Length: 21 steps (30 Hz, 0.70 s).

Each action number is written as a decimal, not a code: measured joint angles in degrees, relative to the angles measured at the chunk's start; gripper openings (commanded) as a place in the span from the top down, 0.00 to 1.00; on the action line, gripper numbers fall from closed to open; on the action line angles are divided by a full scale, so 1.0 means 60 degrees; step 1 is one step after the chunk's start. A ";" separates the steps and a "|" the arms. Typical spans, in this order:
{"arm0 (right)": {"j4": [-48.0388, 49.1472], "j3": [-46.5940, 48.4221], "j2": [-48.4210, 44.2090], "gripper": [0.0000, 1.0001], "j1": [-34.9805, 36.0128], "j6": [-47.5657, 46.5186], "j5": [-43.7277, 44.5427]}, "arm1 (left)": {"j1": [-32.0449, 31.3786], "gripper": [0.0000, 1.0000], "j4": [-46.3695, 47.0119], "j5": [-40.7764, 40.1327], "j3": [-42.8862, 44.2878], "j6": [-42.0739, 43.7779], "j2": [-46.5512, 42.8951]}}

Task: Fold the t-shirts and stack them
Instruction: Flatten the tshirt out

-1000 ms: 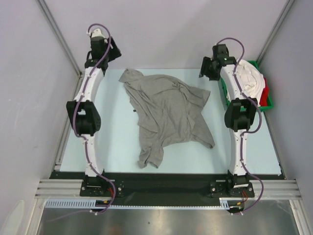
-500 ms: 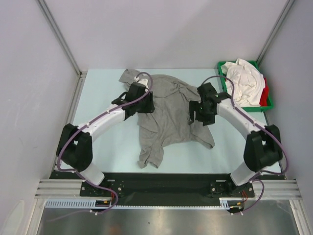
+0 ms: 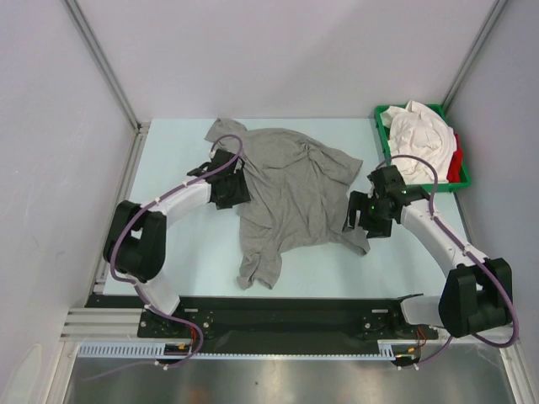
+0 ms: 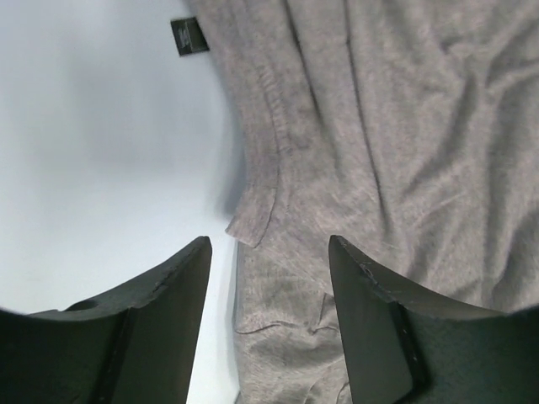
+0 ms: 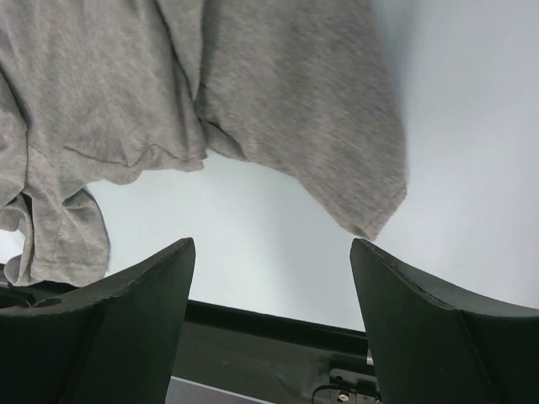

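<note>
On the table point(image 3: 189, 252), one grey t-shirt point(image 3: 290, 189)

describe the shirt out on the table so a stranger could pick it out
On the pale blue table, look to the middle. The crumpled heather grey cotton t-shirt lies spread there alone, with a small dark label by its left edge. The white shirts and red shirt are bundled in the green plastic tray at the far right corner.

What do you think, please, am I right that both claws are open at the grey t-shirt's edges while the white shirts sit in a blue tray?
Nearly: the top external view shows the tray is green, not blue; the rest holds.
</note>
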 measured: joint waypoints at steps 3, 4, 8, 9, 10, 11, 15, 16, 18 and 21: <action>0.0022 -0.0273 -0.0186 0.19 -0.0433 -0.0033 -0.0164 | 0.0058 0.44 -0.0004 0.0189 -0.0164 -0.0251 0.0200; 0.0025 -0.0328 -0.0186 0.19 -0.0535 -0.0044 -0.0240 | 0.0076 0.46 0.0022 0.0248 -0.0226 -0.0321 0.0288; 0.0069 -0.0459 -0.0182 0.19 -0.0703 -0.0109 -0.0437 | 0.0193 0.59 0.0204 0.0583 -0.0579 -0.0554 0.0590; 0.0095 -0.0474 -0.0175 0.19 -0.0707 -0.0138 -0.0488 | 0.0240 0.59 0.0229 0.0648 -0.0634 -0.0586 0.0667; 0.0109 -0.0477 -0.0168 0.19 -0.0707 -0.0157 -0.0528 | 0.0280 0.59 0.0259 0.0699 -0.0670 -0.0619 0.0729; 0.0135 -0.0484 -0.0160 0.19 -0.0710 -0.0178 -0.0557 | 0.0313 0.59 0.0295 0.0725 -0.0696 -0.0645 0.0783; 0.0233 -0.0525 -0.0135 0.19 -0.0707 -0.0244 -0.0663 | 0.0372 0.59 0.0433 0.0743 -0.0732 -0.0736 0.0823; 0.0273 -0.0561 -0.0117 0.19 -0.0710 -0.0248 -0.0688 | 0.0379 0.62 0.0481 0.0743 -0.0732 -0.0747 0.0838; 0.0339 -0.0663 -0.0062 0.19 -0.0718 -0.0251 -0.0747 | 0.0382 0.67 0.0623 0.0761 -0.0732 -0.0772 0.0896; 0.0382 -0.0827 0.0051 0.19 -0.0718 -0.0248 -0.0816 | 0.0423 0.79 0.0823 0.0805 -0.0732 -0.0780 0.0973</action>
